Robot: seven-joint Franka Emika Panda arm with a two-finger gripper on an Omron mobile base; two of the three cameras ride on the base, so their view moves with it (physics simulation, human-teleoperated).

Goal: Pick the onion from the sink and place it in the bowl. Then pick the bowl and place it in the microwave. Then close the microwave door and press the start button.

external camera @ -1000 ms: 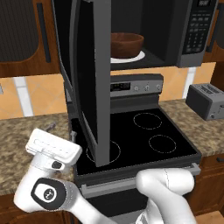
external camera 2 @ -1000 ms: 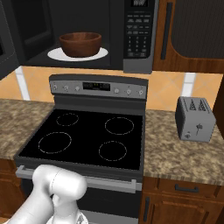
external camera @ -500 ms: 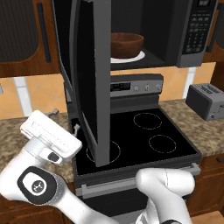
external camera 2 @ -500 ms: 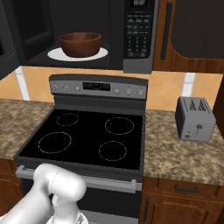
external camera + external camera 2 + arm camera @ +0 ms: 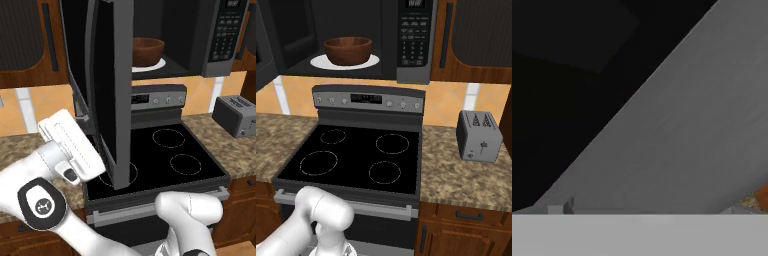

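Even, shadowless light — (soft) hand view

A speckled granite counter [image 5: 466, 175] flanks the black stovetop [image 5: 356, 157] on both sides. A grey toaster [image 5: 479, 135] stands on the counter's right stretch, near its back edge.

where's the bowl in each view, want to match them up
Left base view: the bowl is top centre, inside the open microwave, right of the microwave door.
Right base view: upper left, on the white turntable plate.
Hand view: not in it.
Shared landmark: the microwave's keypad, right of the bowl.
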